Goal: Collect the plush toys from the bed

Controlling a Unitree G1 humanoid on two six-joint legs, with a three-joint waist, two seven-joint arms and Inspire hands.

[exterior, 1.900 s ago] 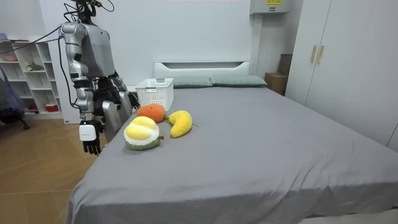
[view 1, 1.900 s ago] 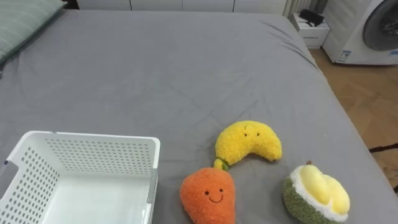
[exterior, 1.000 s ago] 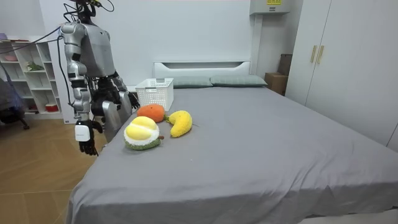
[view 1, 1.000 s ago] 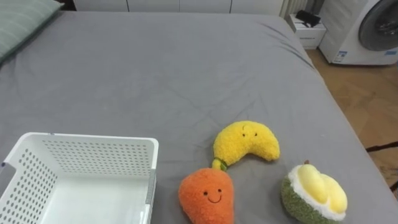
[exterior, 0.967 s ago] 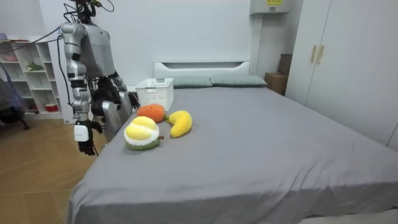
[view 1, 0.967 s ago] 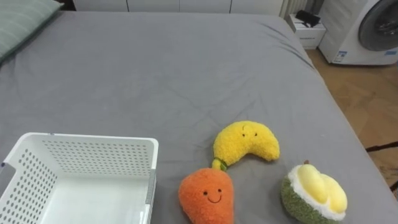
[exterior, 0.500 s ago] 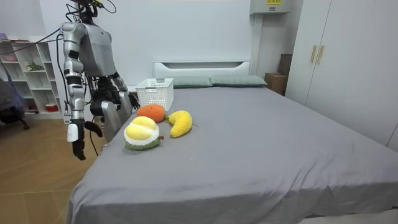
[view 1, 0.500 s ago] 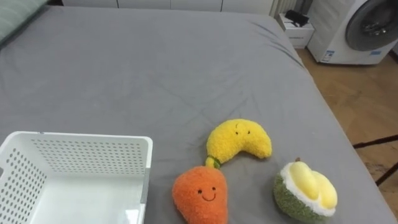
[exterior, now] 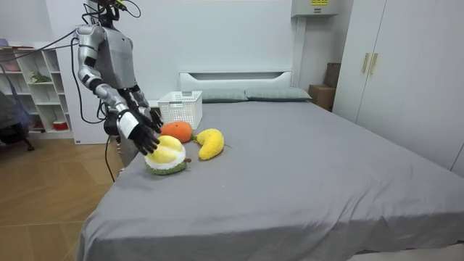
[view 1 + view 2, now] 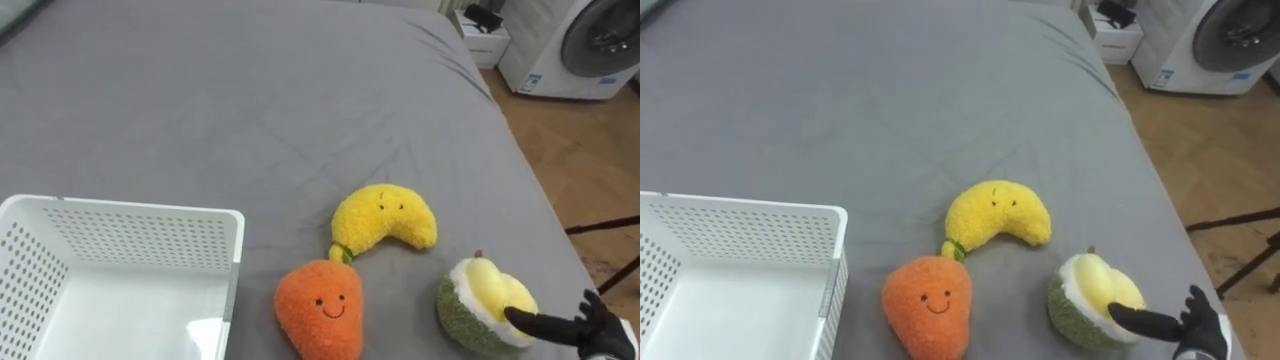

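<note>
**Bed** [image 10: 250, 110], grey cover; the robot stands at its side, by the near right corner.

**Basket** [image 10: 130, 232], white, perforated, near left. No toy shows in the part in view.

**Toys**, three, all lying on the cover right of the basket:
- carrot plush [image 10: 320, 305], just beside the basket;
- banana plush [image 10: 385, 218], just beyond, touching the carrot's top;
- durian plush [image 10: 480, 310], near right.

**Right hand** [image 10: 585, 330]: fingers straight and spread, one fingertip hovering over the durian's yellow top, gripping nothing.

**Left hand** [image 9: 152, 114]: low beside the body, open.

**Progress**: seemingly at the start. Nothing collected; three toys left, durian likely first.
</note>
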